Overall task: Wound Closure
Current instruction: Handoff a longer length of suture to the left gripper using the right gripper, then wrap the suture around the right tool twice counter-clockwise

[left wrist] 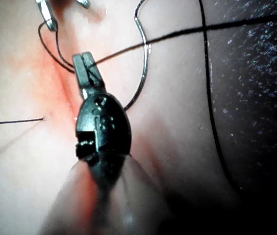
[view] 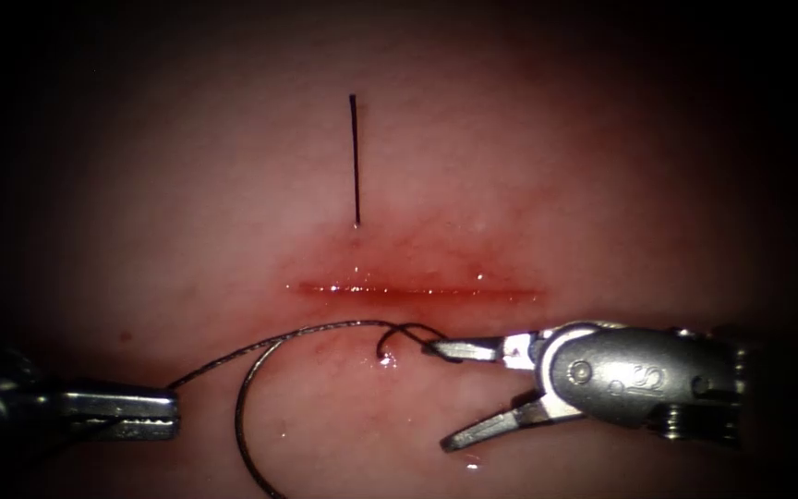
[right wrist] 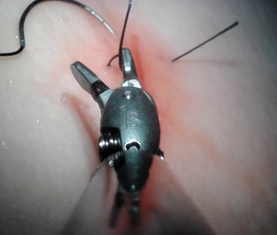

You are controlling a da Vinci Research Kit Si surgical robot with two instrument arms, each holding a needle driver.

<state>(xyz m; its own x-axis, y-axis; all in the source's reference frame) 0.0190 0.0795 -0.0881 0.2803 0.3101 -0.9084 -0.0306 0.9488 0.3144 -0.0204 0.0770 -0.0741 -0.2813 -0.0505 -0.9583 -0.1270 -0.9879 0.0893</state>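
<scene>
Tissue point(view: 602, 166): pale pork belly with a horizontal cut point(view: 417, 292) across the middle; red fluid point(view: 390, 263) lies in the cut and just on its far side.
Left tool point(view: 170, 415): it comes in from the left, on the near side of the cut. Its jaws are closed on the thread point(view: 260, 349), as the left wrist view point(left wrist: 87, 62) shows.
Right tool point(view: 441, 397): it comes in from the right, near side of the cut. Its jaws are spread wide and grip nothing; the far jaw tip touches or lies just beside the small thread loop there, I cannot tell which.
Needle point(view: 244, 420): a thin curved wire lying loose on the tissue on the near side of the cut, between the two tools. No tool holds it. It seems not in the tissue.
Thread: it runs from the left tool to the right, to a small loop point(view: 397, 334) at the tissue just near the cut.
Cut end of thread point(view: 355, 157): a straight dark piece standing out of the tissue on the far side of the cut.
</scene>
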